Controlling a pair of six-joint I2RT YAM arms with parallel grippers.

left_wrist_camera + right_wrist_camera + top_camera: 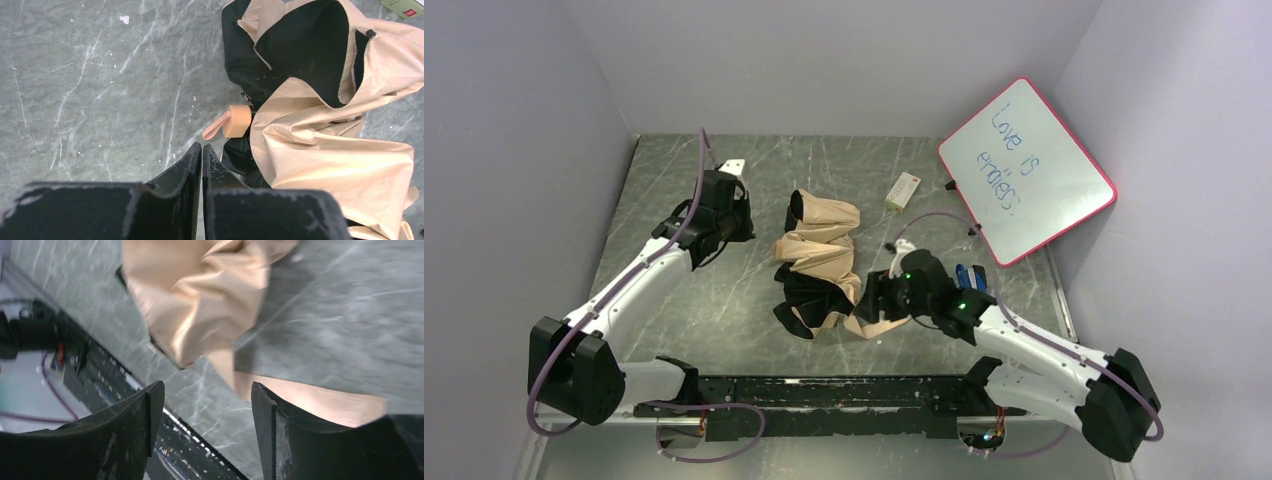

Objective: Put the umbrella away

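Note:
The umbrella (pixel 822 258) lies collapsed in the middle of the table, tan fabric outside and black inside, loosely crumpled. In the left wrist view its tan fabric (pixel 330 150) fills the right side, and its short tan-orange handle (pixel 237 121) with a strap loop lies just beyond my fingertips. My left gripper (pixel 201 146) is shut and empty, hovering left of the umbrella (pixel 736 222). My right gripper (pixel 205 390) is open and empty at the umbrella's near right edge (pixel 874 300). A tan flap (pixel 200 295) hangs ahead of it, and another lies behind its right finger.
A pink-framed whiteboard (pixel 1026 170) leans on the right wall. A small cream box (pixel 903 190) lies behind the umbrella. A small blue object (pixel 970 276) sits beside the right arm. The black front rail (pixel 824 392) runs along the near edge.

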